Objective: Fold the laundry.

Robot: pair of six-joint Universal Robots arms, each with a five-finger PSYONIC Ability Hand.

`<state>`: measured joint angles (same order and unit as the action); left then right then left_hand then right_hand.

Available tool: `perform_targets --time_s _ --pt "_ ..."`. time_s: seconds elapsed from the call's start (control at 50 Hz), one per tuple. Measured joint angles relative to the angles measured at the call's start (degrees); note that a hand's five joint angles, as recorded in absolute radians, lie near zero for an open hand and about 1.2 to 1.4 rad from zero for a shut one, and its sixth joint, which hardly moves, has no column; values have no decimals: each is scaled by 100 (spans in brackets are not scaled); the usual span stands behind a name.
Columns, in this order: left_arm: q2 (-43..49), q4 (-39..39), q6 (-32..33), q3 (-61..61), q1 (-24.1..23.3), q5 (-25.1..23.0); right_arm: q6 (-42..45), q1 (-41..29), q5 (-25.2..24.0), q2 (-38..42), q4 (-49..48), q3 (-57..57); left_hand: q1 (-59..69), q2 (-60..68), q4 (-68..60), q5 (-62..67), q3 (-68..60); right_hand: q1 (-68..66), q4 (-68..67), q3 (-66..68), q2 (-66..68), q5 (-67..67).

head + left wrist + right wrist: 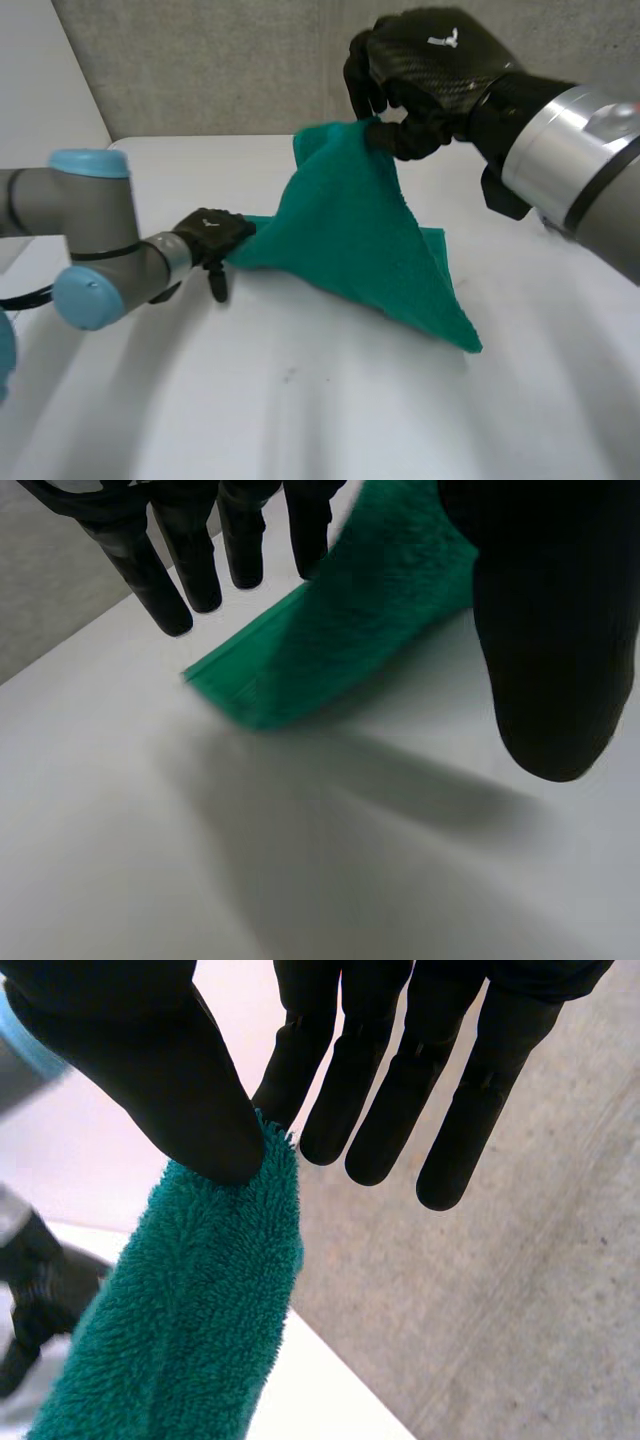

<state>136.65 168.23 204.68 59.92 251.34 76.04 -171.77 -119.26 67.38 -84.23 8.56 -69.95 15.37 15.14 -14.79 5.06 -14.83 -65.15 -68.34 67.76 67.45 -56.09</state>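
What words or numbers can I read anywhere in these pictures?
No words or numbers to read.
Small white mark on the back of the right hand: a sign, not letters.
Same kind of white mark on the left hand: too small to read.
Green towel: no label showing.

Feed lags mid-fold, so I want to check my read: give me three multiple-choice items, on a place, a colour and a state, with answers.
1. Where on the towel is the left hand?
A) its middle
B) its low side corner, near the table
C) its raised top corner

2. The towel's colour?
A) red
B) green
C) white

3. The right hand's state?
A) open, flat on the table
B) shut, empty
C) pinching the towel, thumb against fingers

Answers:
1 B: the head view shows it at the low corner.
2 B: green in every view.
3 C: its wrist view shows the thumb pressing towel against a finger.
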Motion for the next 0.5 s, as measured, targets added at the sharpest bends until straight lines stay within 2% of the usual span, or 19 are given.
perform_targets --time_s 0.02,0.04,0.08,0.1,0.14,0.22,0.28,0.34,0.4,0.5 --pt "96 -30 -102 -157 -114 76 -50 3 -19 -82 27 -7 990 917 -866 845 -842 0 0 0 0 0" --pt "171 -49 -184 -286 -203 140 -89 8 -35 -145 46 -15 990 917 -866 845 -842 0 0 0 0 0" --pt "315 -89 -358 -551 -373 287 -160 35 -62 -260 71 -31 3787 3353 -3276 3217 -3227 0 0 0 0 0" --pt "409 -121 -478 -742 -481 407 -200 76 -79 -319 75 -41 4678 4158 -4201 4140 -4147 0 0 0 0 0" --pt "511 -164 -618 -1003 -593 618 -232 168 -86 -349 55 -43 5182 5077 -5093 5001 -5027 0 0 0 0 0" --pt "607 -236 -791 -1582 -696 1186 -247 488 -88 -213 -57 -2 5182 5315 -5353 5115 -5287 0 0 0 0 0" --pt "486 -126 -783 -2204 -653 1599 -192 821 -30 175 -267 163 5182 5318 -5359 5115 -5289 0 0 26 0 0" --pt "359 71 -749 -2556 -612 1678 -139 958 68 466 -412 340 5182 5318 -5359 5115 -5289 0 0 33 0 0" --pt "54 747 -729 -3221 -569 1667 24 1117 431 1165 -736 916 5182 5318 -5361 5115 -5289 0 -2 42 0 0" --pt "-267 1510 -847 -3665 -626 1673 213 1180 870 1874 -1258 1591 5182 5318 -5361 5114 -5289 0 -3 43 0 0"
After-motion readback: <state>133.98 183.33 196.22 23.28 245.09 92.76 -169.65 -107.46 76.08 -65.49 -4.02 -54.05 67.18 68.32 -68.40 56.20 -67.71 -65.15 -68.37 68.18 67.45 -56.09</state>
